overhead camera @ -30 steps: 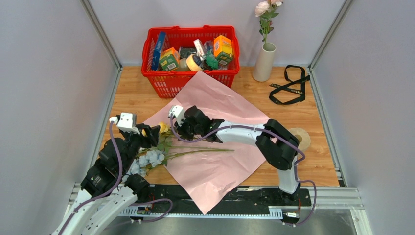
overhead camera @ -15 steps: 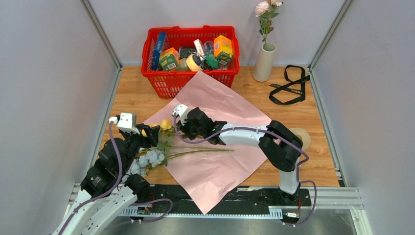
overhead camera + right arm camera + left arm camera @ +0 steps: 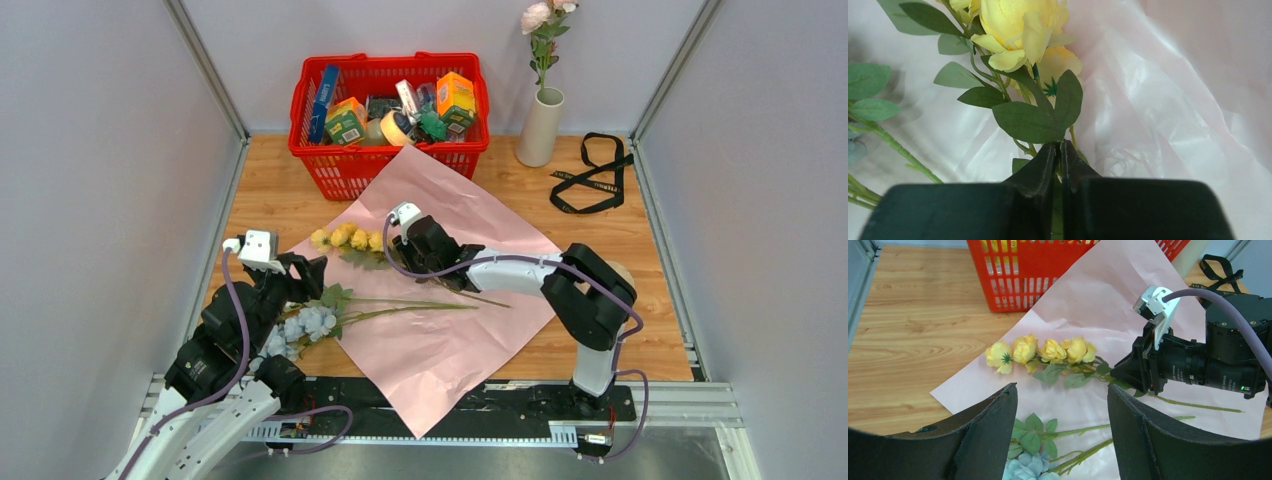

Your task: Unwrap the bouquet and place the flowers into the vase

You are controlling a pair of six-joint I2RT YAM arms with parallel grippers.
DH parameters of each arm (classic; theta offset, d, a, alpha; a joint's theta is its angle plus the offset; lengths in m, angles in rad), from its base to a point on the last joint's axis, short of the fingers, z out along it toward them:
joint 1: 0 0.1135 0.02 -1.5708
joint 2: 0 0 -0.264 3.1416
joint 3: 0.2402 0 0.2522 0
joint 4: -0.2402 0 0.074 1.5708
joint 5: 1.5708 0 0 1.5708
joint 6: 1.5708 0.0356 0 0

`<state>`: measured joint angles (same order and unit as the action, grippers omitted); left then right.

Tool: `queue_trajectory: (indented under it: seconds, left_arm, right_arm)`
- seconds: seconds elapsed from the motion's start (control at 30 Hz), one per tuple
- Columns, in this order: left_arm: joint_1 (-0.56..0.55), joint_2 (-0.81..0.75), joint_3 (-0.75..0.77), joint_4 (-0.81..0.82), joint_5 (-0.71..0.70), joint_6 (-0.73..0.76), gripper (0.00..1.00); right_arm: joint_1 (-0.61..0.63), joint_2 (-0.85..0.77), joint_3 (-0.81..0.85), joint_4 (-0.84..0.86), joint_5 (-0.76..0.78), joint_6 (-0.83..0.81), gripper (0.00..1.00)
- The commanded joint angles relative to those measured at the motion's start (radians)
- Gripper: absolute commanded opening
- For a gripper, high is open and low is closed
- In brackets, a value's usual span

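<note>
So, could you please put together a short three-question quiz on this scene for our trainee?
1. True or false: the vase holds a pink flower.
2. What does the right gripper pinch? A) the stem of the yellow flowers B) the ribbon C) the basket
3. Fill in: the left gripper is ___ and holds nothing.
Key: 1 true; 2 A; 3 open.
</note>
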<state>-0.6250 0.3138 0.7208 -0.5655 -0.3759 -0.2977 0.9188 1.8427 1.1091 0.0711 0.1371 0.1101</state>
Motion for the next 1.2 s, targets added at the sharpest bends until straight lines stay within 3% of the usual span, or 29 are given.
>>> queue_trajectory:
  seconds: [0.0, 0.13, 0.23, 0.67, 1.17]
  left_arm:
    - [0.002, -0.002, 0.009, 0.007, -0.001, -0.009, 0.74]
    - [0.002, -0.002, 0.009, 0.007, -0.001, -0.009, 0.74]
    - [0.002, -0.002, 0.009, 0.009, 0.0, -0.009, 0.74]
    - [0.002, -0.001, 0.009, 0.007, -0.001, -0.011, 0.74]
    - [0.002, 0.001, 0.008, 0.009, -0.001, -0.011, 0.74]
  right_arm:
    - [0.006, -0.082, 0.001, -0.028, -0.042, -0.048, 0.36]
    - [-0.001, -0.108, 0.009, -0.138, -0.064, -0.15, 0.59]
    - [-0.008, -0.114, 0.023, -0.223, -0.077, -0.206, 0.65]
    - [-0.063, -0.043, 0.067, -0.335, -0.208, -0.282, 0.54]
    - [-0.067, 0.01, 0.07, -0.363, -0.211, -0.305, 0.53]
